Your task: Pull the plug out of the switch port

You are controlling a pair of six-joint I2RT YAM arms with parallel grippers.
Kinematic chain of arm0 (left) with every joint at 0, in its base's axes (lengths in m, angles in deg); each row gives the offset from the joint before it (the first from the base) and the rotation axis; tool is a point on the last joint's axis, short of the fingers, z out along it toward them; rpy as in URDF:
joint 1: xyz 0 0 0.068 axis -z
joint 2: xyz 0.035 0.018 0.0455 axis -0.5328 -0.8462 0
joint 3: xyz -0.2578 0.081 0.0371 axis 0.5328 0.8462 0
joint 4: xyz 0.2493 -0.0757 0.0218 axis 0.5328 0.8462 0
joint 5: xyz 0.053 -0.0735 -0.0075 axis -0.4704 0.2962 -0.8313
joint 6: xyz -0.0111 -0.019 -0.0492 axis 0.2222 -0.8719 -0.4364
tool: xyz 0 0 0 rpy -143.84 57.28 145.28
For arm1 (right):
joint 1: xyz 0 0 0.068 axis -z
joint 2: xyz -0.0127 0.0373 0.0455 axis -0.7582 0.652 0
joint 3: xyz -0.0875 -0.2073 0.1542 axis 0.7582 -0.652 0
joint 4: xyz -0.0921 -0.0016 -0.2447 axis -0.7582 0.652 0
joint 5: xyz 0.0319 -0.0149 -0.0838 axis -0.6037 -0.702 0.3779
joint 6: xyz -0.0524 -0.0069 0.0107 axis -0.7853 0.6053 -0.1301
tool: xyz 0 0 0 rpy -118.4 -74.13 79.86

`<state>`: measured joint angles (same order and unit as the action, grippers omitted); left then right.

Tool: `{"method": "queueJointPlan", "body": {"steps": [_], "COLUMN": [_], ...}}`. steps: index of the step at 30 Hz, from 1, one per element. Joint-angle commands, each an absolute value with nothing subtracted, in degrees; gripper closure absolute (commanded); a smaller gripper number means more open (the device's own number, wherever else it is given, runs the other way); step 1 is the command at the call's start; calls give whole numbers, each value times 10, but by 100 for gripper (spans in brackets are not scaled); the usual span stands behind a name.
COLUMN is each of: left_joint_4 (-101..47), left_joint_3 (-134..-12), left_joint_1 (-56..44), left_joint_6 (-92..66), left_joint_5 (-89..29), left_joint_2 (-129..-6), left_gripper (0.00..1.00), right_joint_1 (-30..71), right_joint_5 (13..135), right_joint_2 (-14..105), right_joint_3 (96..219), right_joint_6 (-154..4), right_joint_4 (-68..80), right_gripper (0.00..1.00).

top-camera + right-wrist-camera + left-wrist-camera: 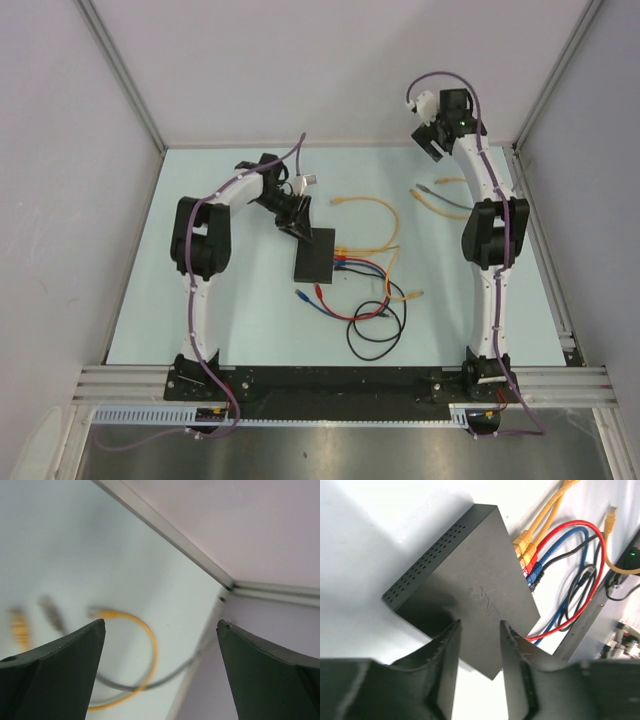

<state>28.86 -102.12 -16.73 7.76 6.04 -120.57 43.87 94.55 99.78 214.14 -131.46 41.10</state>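
Switch lies mid-table, plugs along its 3 o'clock edge; light, likely to slide; pinch a stiff plug body, not limp cable; left gripper part-open above it, right gripper wide open, empty, at 1 o'clock.

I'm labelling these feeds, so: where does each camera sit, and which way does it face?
Top external: above and behind the bases, facing down at the table; both arms show.
Left wrist: on the left arm, facing down past its fingers at the switch.
Right wrist: on the right arm, facing the table's far corner past its spread fingers.
Top and left wrist share the switch.
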Motion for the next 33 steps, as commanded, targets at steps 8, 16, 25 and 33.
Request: {"method": "queueJointPlan", "body": {"steps": [8,16,25,33], "left_joint_4": [330,315,323,314], "left_joint_3": [-1115,-1067,-1001,-970], "left_joint_1": [-178,-178,-177,-173], "left_joint_6": [71,62,76,70], "left_joint_5": [52,76,80,63], "left_joint_2": [-1131,-1146,-1158,-1178], "left_gripper": [47,92,100,100], "right_joint_1": [388,334,309,290], "right_joint_5": [384,266,266,264], "right_joint_2": [908,961,1005,1050], "right_joint_3": [2116,2031,1983,2006], "right_joint_6": [-978,-981,-1032,-1049], "right_joint_4": [538,573,620,624], "right_gripper": [11,15,34,38]}}
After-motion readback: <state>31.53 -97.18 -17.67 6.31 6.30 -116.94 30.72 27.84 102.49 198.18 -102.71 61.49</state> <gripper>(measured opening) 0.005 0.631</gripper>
